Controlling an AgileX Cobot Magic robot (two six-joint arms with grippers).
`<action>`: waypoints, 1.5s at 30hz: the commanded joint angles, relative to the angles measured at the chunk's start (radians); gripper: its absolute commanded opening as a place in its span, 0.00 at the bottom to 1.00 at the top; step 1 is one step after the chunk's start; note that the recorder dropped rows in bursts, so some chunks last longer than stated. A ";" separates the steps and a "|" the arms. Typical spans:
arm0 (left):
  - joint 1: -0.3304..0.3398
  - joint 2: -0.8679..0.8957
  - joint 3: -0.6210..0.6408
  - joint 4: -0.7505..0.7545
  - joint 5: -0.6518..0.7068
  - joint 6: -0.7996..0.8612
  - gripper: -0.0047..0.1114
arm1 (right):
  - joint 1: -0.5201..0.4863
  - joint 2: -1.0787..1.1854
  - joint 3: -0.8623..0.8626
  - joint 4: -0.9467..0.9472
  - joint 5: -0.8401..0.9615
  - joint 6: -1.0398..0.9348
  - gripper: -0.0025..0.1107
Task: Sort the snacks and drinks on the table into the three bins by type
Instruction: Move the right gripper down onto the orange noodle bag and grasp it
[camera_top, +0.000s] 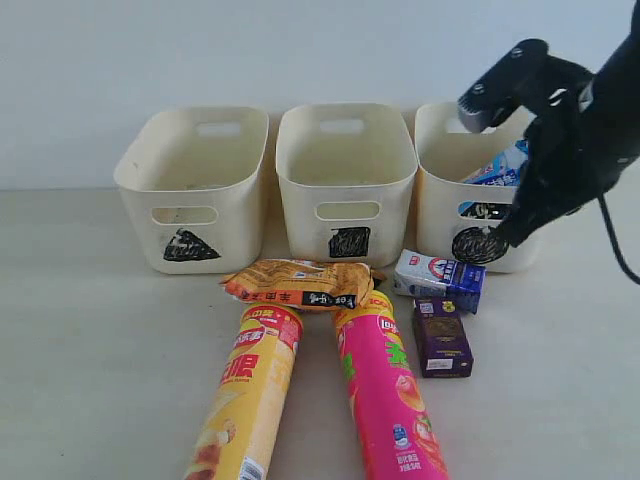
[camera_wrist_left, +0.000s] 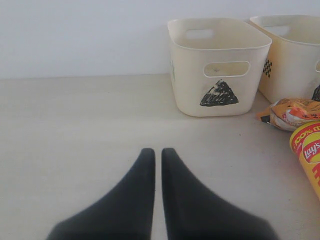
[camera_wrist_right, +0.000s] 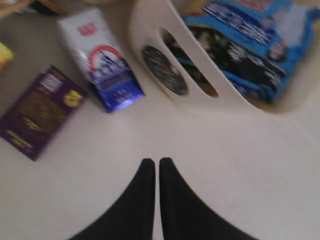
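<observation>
table (camera_wrist_left: 75, 125) lies under both my claws. triangle bin (camera_wrist_left: 220, 70) stands well ahead of my left claw (camera_wrist_left: 157, 152), pressed together, empty. circle bin (camera_wrist_right: 142, 25), blue packet (camera_wrist_right: 250, 45) inside, sits just ahead of my right claw (camera_wrist_right: 156, 164), likewise together and empty; white-blue carton (camera_wrist_right: 102, 60) and purple carton (camera_wrist_right: 37, 112) lie beside that bin.
</observation>
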 joint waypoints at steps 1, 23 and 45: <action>0.003 -0.003 0.004 0.000 -0.006 -0.006 0.07 | 0.090 -0.008 -0.001 0.152 -0.037 -0.181 0.02; 0.003 -0.003 0.004 0.000 -0.004 -0.006 0.07 | 0.361 0.318 0.014 0.176 -0.493 -0.520 0.65; 0.003 -0.003 0.004 0.000 -0.011 -0.006 0.07 | 0.359 0.458 0.008 0.154 -0.705 -0.747 0.65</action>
